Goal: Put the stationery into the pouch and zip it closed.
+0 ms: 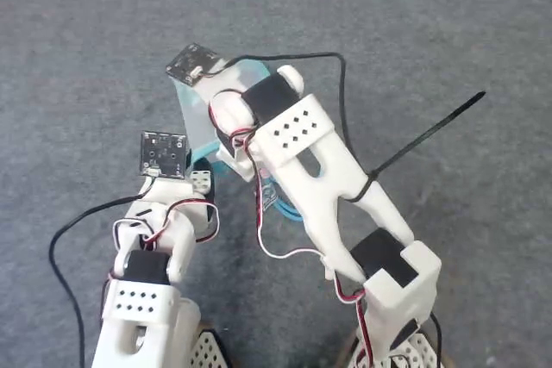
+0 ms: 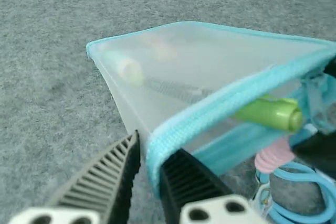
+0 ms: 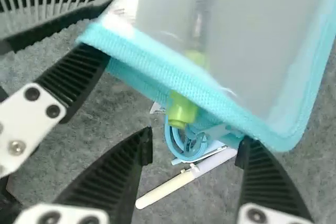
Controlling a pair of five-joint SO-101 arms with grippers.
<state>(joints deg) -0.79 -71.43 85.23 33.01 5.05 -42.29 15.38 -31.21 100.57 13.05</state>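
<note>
The left claw (image 2: 152,146) is clenched on the zip edge of the pouch (image 2: 199,61); in the high view the pouch lies at 12 o'clock from it. The right claw (image 3: 195,139), released, hangs over the mouth end, nearer the white pen (image 3: 178,183) on the table (image 3: 320,171). The pen's length runs jaw to jaw, so a grasp likely needs a wrist turn.

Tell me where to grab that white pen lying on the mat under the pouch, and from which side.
Probably the free, cream-tipped half of the white pen, pinched across its slim barrel. It lies flat on the mat, and its other end is clear of the blue loop. Come down from above with the open right claw, keeping below the pouch.
</note>
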